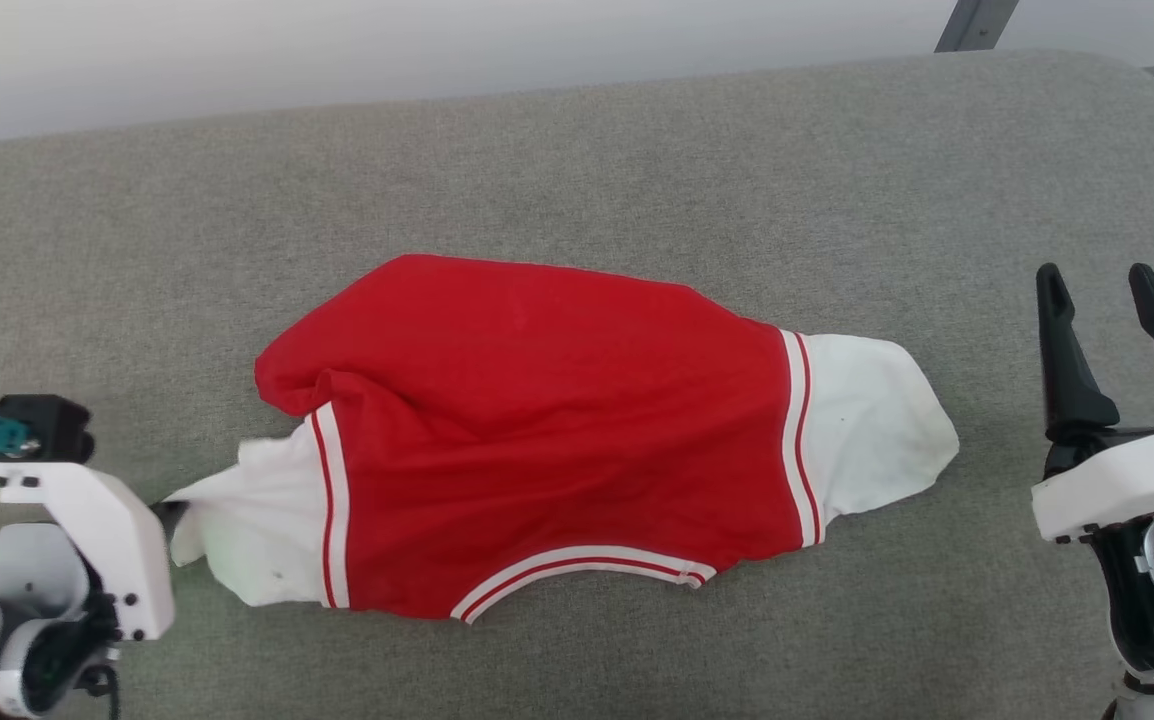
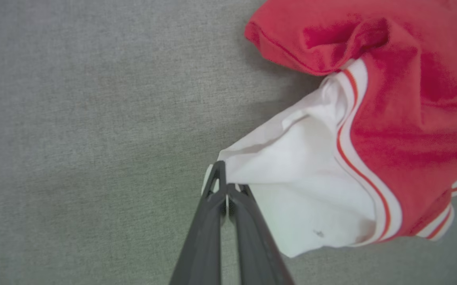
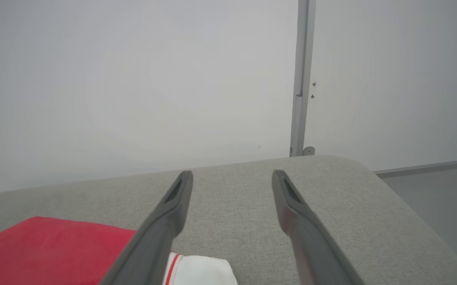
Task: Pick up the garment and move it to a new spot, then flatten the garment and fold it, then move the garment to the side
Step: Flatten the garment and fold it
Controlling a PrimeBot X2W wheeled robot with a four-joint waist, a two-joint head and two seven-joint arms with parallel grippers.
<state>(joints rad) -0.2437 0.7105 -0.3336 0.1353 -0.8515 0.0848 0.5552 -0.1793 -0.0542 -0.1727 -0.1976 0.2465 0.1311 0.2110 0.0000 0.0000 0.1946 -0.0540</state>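
Note:
The garment (image 1: 557,420) lies crumpled across the grey cushion, red body in the middle and a white sleeve at each end, with no letters showing. My left gripper (image 1: 172,510) is at the lower left, its white body low over the cushion. Its fingers are shut on the tip of the left white sleeve (image 2: 292,174). In the left wrist view the left gripper (image 2: 222,176) pinches the sleeve's edge, the two dark fingers pressed together. My right gripper (image 1: 1097,285) stands open to the right of the other sleeve, clear of the cloth. The right gripper (image 3: 232,178) points toward the wall, with the garment (image 3: 46,245) at its lower left.
The grey cushion (image 1: 637,160) stretches wide around the garment and rounds off at the far right corner. A pale wall runs behind it, with a metal post (image 3: 301,79). Beyond the cushion's right edge the floor (image 3: 442,186) drops away.

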